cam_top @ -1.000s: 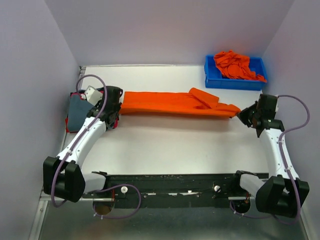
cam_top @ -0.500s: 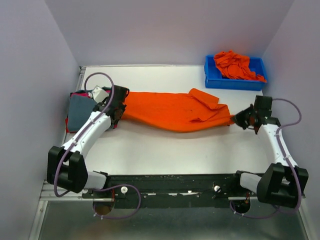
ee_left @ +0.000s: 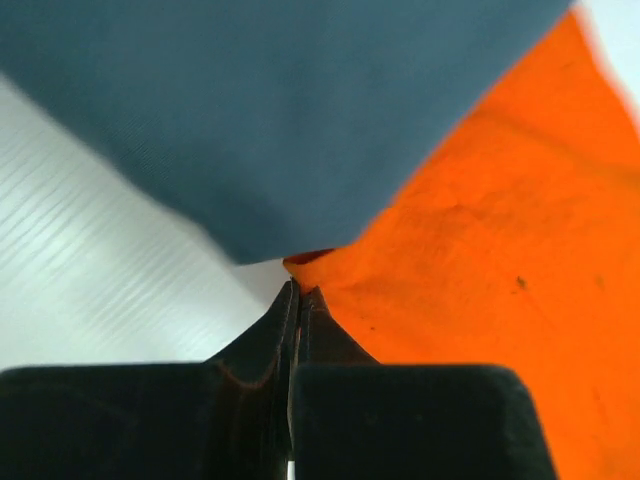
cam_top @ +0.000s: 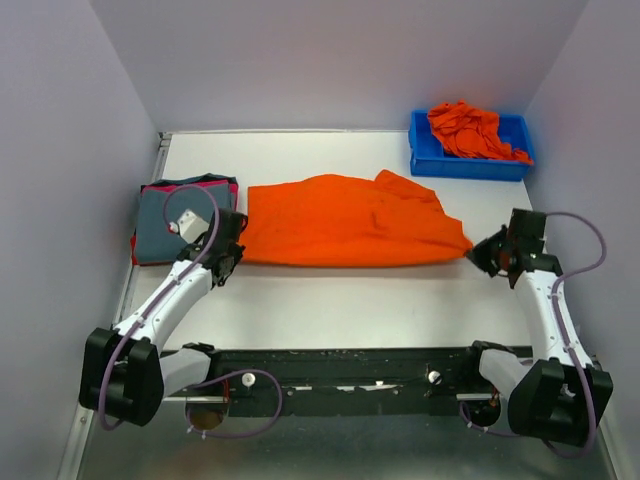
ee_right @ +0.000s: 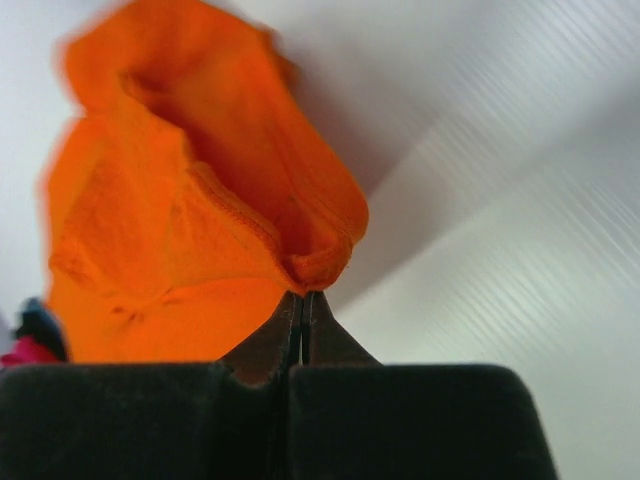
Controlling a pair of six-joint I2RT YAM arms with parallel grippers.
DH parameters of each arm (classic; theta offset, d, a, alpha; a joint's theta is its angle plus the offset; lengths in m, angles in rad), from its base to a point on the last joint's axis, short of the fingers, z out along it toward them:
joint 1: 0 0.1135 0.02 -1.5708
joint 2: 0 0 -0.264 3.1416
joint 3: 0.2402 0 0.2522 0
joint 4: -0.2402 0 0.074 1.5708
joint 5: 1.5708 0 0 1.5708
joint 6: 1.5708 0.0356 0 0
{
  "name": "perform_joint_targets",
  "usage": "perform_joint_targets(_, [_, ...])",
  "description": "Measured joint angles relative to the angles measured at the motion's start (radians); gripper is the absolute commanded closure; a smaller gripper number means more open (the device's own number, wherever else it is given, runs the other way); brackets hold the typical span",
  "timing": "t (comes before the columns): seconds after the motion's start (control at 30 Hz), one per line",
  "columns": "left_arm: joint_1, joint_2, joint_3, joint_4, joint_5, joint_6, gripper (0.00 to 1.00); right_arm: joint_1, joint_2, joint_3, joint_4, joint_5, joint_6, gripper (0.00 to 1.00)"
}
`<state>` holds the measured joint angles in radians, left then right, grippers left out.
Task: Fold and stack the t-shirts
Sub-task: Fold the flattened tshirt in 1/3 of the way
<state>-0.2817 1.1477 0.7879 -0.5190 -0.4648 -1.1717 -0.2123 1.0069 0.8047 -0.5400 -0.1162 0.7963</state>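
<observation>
Overhead view bright, even, sharp; shadows faint. Right wrist view: orange t-shirt blurred at far end (hem stitching nearer lens crisper). Left wrist view: grey-blue t-shirt soft-focus, table pale, streaky sheen

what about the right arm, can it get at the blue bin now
Probably not yet: the path to the blue bin looks clear, but the right gripper is shut on the orange t-shirt.

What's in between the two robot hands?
An orange t-shirt, seen from the top camera. The left gripper pinches one end, the right gripper the other.
</observation>
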Motion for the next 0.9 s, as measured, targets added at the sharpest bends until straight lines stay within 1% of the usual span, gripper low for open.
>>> perform_joint_targets(0.07, [-0.003, -0.005, -0.085, -0.016, 0.022, 0.001, 1.00, -0.001, 0.003, -0.103, -0.053, 0.022, -0.002, 0.99])
perform_joint_targets(0.13, [-0.005, -0.023, -0.130, -0.032, 0.034, 0.002, 1.00, -0.001, -0.019, -0.185, -0.104, 0.033, -0.001, 0.99])
perform_joint_targets(0.2, [-0.006, -0.073, -0.169, -0.058, 0.035, 0.002, 1.00, -0.001, -0.067, -0.240, -0.139, 0.044, -0.001, 0.99])
perform_joint_targets(0.37, [-0.007, -0.243, -0.213, -0.109, 0.031, 0.004, 1.00, -0.004, -0.226, -0.291, -0.174, 0.072, 0.006, 0.99])
perform_joint_targets(0.5, [-0.007, -0.335, -0.258, -0.131, 0.031, -0.005, 1.00, -0.004, -0.304, -0.307, -0.200, 0.086, 0.018, 0.99])
perform_joint_targets(0.53, [-0.007, -0.352, -0.274, -0.136, 0.032, -0.008, 0.96, -0.004, -0.318, -0.309, -0.212, 0.086, 0.023, 0.97])
perform_joint_targets(0.57, [-0.007, -0.369, -0.294, -0.142, 0.034, -0.015, 0.90, -0.004, -0.324, -0.309, -0.220, 0.086, 0.026, 0.93])
perform_joint_targets(0.6, [-0.007, -0.379, -0.309, -0.146, 0.035, -0.020, 0.80, -0.004, -0.330, -0.309, -0.229, 0.086, 0.029, 0.78])
perform_joint_targets(0.63, [-0.007, -0.383, -0.319, -0.149, 0.037, -0.024, 0.72, -0.004, -0.334, -0.309, -0.238, 0.087, 0.033, 0.60])
perform_joint_targets(0.67, [-0.007, -0.389, -0.331, -0.156, 0.039, -0.025, 0.51, -0.004, -0.340, -0.308, -0.250, 0.089, 0.037, 0.50])
perform_joint_targets(0.7, [-0.006, -0.393, -0.339, -0.164, 0.039, -0.029, 0.34, -0.004, -0.348, -0.306, -0.263, 0.092, 0.042, 0.43])
perform_joint_targets(0.73, [-0.006, -0.394, -0.343, -0.170, 0.037, -0.031, 0.21, -0.004, -0.363, -0.305, -0.276, 0.098, 0.040, 0.40])
perform_joint_targets(0.77, [-0.006, -0.396, -0.343, -0.177, 0.035, -0.038, 0.13, -0.005, -0.385, -0.302, -0.285, 0.104, 0.040, 0.37])
perform_joint_targets(0.8, [-0.006, -0.403, -0.341, -0.188, 0.031, -0.031, 0.11, -0.005, -0.412, -0.298, -0.290, 0.106, 0.034, 0.35])
perform_joint_targets(0.9, [-0.006, -0.444, -0.335, -0.194, 0.019, -0.007, 0.09, -0.006, -0.496, -0.287, -0.264, 0.087, -0.006, 0.34])
